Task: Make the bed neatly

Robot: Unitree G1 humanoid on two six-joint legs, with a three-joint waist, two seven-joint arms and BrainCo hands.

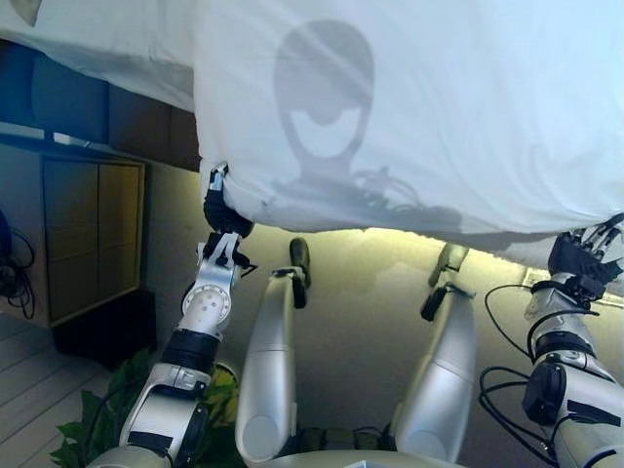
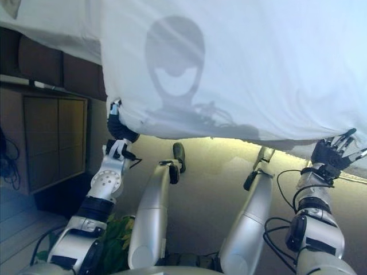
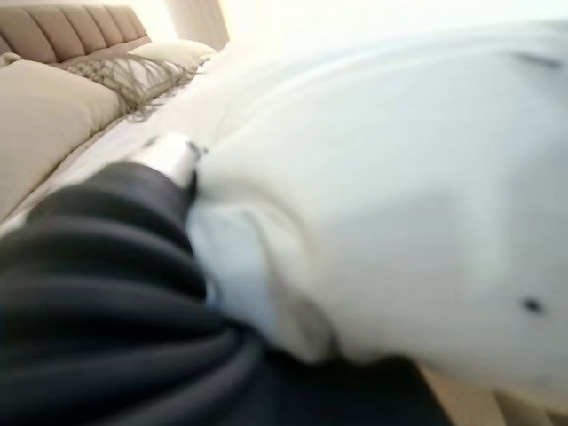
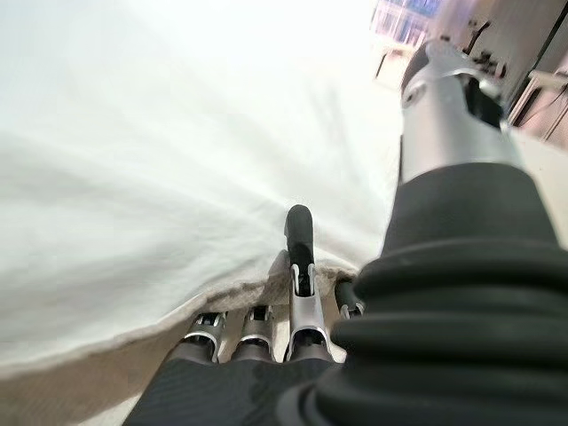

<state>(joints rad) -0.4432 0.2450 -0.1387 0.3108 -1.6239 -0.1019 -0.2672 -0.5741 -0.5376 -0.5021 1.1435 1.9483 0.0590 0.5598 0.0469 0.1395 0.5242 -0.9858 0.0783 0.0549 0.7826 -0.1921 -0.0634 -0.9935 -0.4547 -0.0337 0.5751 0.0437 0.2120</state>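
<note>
A white sheet point(image 1: 409, 107) hangs lifted in front of me and fills the upper part of both eye views. My left hand point(image 1: 220, 203) is at the sheet's lower left corner, its fingers curled into bunched cloth point(image 3: 257, 266), as the left wrist view shows. My right hand point(image 2: 332, 150) is open at the lower right edge. In the right wrist view several of its fingers point(image 4: 257, 328) run under the hem while one dark-tipped finger point(image 4: 300, 232) lies on top of the cloth. The sheet's bottom edge stretches between the two hands.
A dark wooden cabinet point(image 1: 93, 234) stands at the left, with a green plant point(image 1: 97, 419) on the floor near my left arm. Past the sheet, the left wrist view shows a beige padded headboard point(image 3: 62, 27), a pillow point(image 3: 44, 115) and a fringed cushion point(image 3: 124, 71).
</note>
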